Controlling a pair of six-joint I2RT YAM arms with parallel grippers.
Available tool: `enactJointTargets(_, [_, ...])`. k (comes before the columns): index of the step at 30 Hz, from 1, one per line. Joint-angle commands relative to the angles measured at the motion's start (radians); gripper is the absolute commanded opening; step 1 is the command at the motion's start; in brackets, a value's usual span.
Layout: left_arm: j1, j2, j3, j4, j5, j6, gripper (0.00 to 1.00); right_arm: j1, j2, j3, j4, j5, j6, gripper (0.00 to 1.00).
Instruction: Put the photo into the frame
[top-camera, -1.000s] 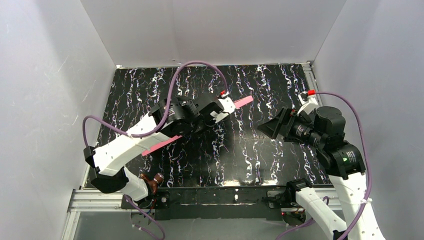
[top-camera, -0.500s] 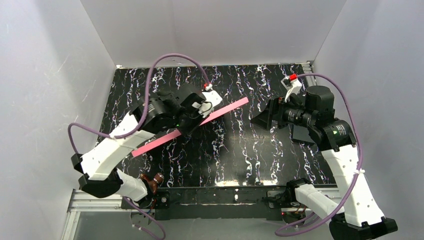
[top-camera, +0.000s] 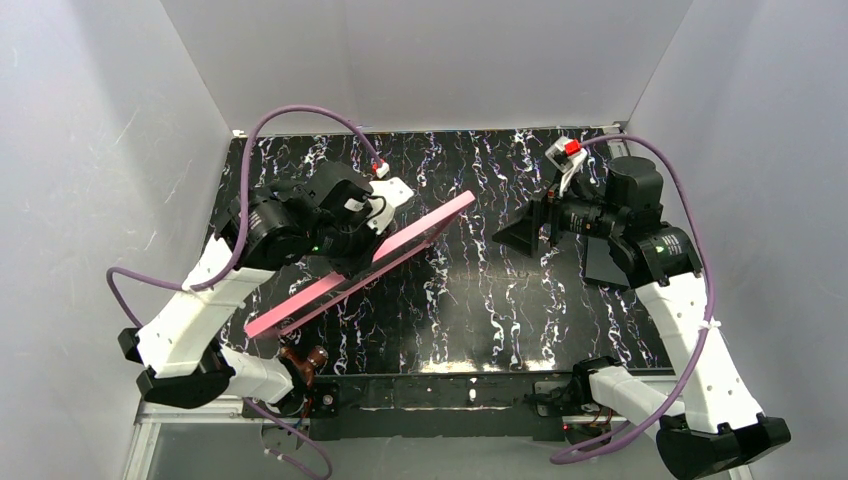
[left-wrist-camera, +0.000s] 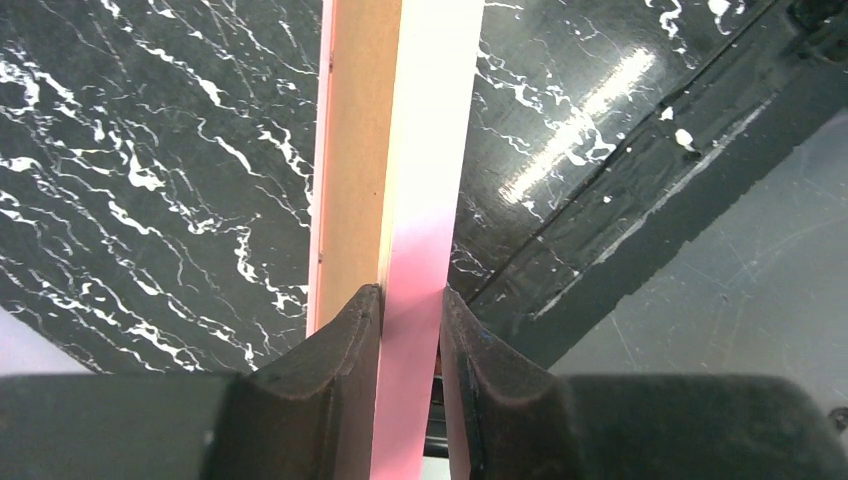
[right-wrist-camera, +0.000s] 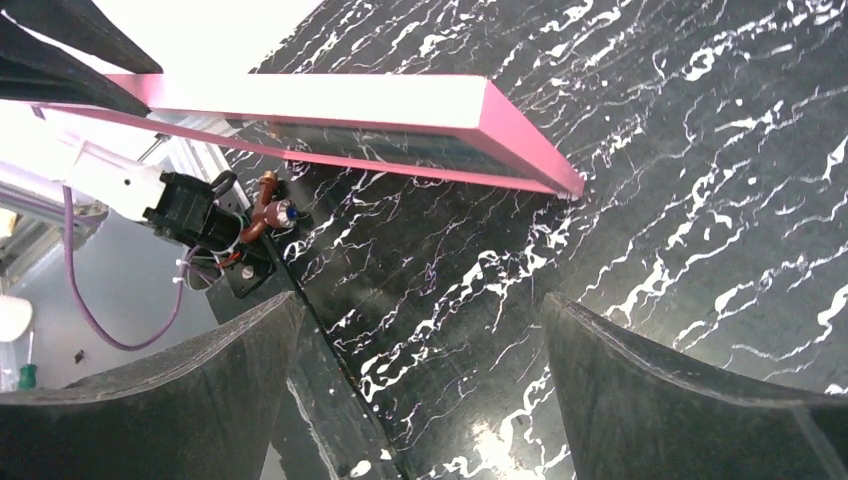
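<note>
The frame (top-camera: 430, 218) is a long pink-red rectangle held off the black marbled table, tilted on edge and slanting from near left to far right. My left gripper (top-camera: 365, 245) is shut on its rim. In the left wrist view the fingers pinch the pink edge (left-wrist-camera: 430, 150) at my gripper (left-wrist-camera: 410, 295), with the copper-brown back (left-wrist-camera: 360, 150) to the left. My right gripper (top-camera: 520, 238) is open and empty, to the right of the frame and pointing at it. The right wrist view shows the frame's corner (right-wrist-camera: 330, 100) beyond my open gripper (right-wrist-camera: 420, 310). The photo is out of view.
A dark flat sheet (top-camera: 605, 262) lies on the table under the right arm; I cannot tell what it is. White walls close in the table on three sides. A black rail (top-camera: 440, 390) runs along the near edge. Purple cables loop over both arms.
The left arm has drawn the frame to the left and nearer, tilting it so more of its face shows. The right gripper has risen and shifted slightly toward the far side.
</note>
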Motion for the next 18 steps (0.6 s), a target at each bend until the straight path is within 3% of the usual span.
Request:
enactJointTargets(1, [0.018, -0.024, 0.044, -0.061, 0.152, -0.024, 0.00, 0.001, 0.010, 0.020, 0.107, -0.080, -0.063, 0.97])
enactJointTargets(11, [0.040, -0.093, 0.027, -0.006, 0.296, -0.052, 0.00, 0.000, 0.040, -0.033, 0.164, -0.133, -0.091, 0.96])
enactJointTargets(18, [0.050, -0.095, 0.012, -0.033, 0.262, -0.032, 0.00, 0.001, 0.057, -0.070, 0.222, -0.188, -0.096, 0.96])
